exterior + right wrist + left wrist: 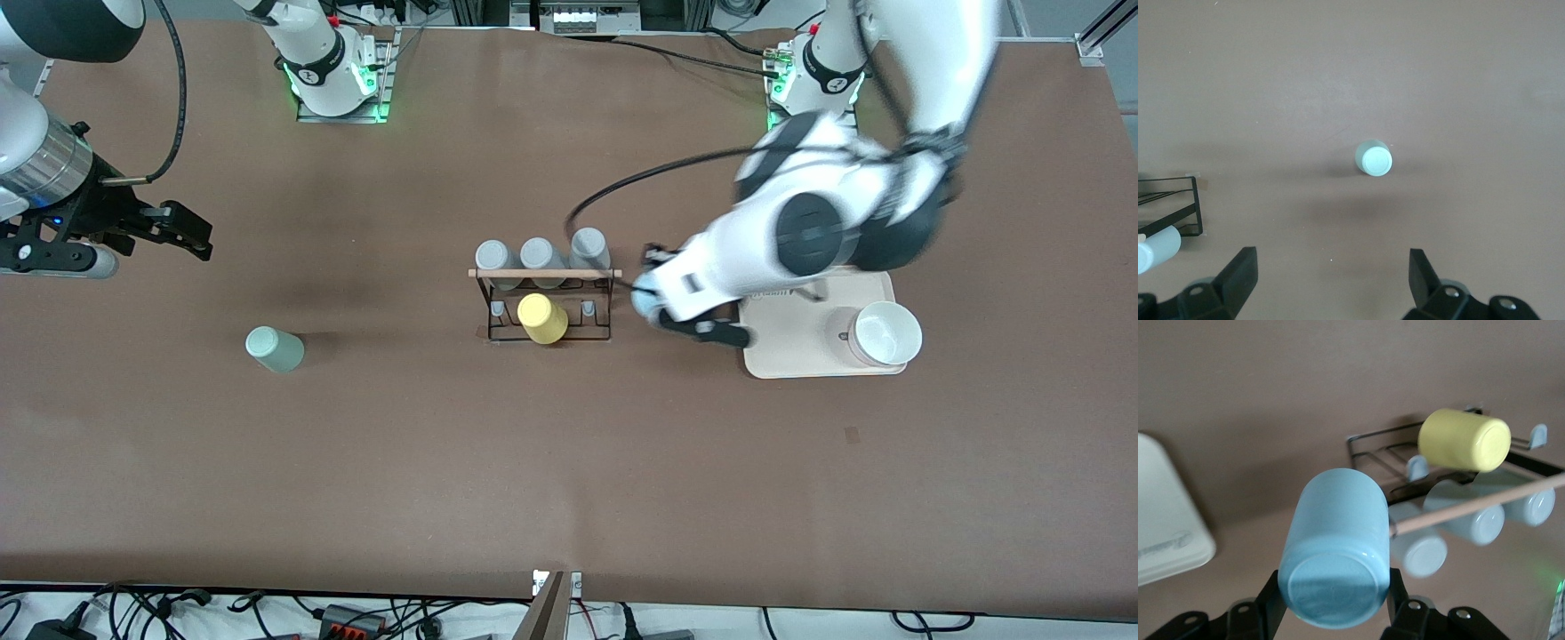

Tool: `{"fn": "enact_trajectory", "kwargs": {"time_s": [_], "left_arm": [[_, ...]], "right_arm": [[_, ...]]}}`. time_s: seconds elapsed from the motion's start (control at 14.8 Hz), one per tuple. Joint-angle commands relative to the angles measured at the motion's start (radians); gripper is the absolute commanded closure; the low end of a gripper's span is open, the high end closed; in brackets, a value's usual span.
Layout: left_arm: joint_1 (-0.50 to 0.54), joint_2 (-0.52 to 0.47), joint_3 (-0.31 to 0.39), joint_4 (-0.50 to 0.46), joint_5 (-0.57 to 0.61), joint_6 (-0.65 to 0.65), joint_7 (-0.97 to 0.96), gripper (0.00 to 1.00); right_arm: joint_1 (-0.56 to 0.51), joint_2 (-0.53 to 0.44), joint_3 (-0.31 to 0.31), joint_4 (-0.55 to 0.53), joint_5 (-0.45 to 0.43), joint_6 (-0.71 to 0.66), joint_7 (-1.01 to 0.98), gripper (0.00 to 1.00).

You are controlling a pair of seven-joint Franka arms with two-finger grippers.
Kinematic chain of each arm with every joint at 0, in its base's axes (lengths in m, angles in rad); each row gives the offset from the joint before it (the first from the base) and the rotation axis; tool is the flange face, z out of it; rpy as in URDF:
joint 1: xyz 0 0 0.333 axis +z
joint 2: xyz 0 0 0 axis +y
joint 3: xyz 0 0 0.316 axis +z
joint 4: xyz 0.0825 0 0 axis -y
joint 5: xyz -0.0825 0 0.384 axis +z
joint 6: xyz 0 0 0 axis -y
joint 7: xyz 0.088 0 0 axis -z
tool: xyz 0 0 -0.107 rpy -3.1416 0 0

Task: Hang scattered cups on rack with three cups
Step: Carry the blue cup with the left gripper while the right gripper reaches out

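Observation:
My left gripper is shut on the light blue cup, held upside down just beside the rack at the end toward the left arm. The black wire rack has a wooden rod along its top. Three grey cups hang on its side farther from the front camera, and a yellow cup hangs on its nearer side. The sage green cup stands upside down on the table toward the right arm's end, also in the right wrist view. My right gripper is open and empty, up over the table's right-arm end.
A beige tray with a white bowl lies toward the left arm's end, close to the left gripper. The left wrist view shows the tray's corner. The rack's corner shows in the right wrist view.

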Motion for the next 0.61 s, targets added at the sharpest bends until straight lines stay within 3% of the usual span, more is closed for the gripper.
{"fn": "enact_trajectory", "kwargs": {"time_s": [0.0, 0.2, 0.54], "left_arm": [[0.006, 0.013, 0.007, 0.041, -0.017, 0.031, -0.016, 0.99], [-0.008, 0.033, 0.007, 0.041, -0.017, 0.087, -0.030, 0.99], [-0.045, 0.062, 0.002, 0.038, -0.008, 0.132, -0.057, 0.99]], "right_arm": [[-0.007, 0.043, 0.000, 0.014, -0.016, -0.003, -0.003, 0.00], [-0.036, 0.147, -0.001, -0.006, -0.025, 0.022, -0.036, 0.00], [-0.076, 0.212, -0.003, -0.209, -0.037, 0.314, -0.072, 0.00]]}}
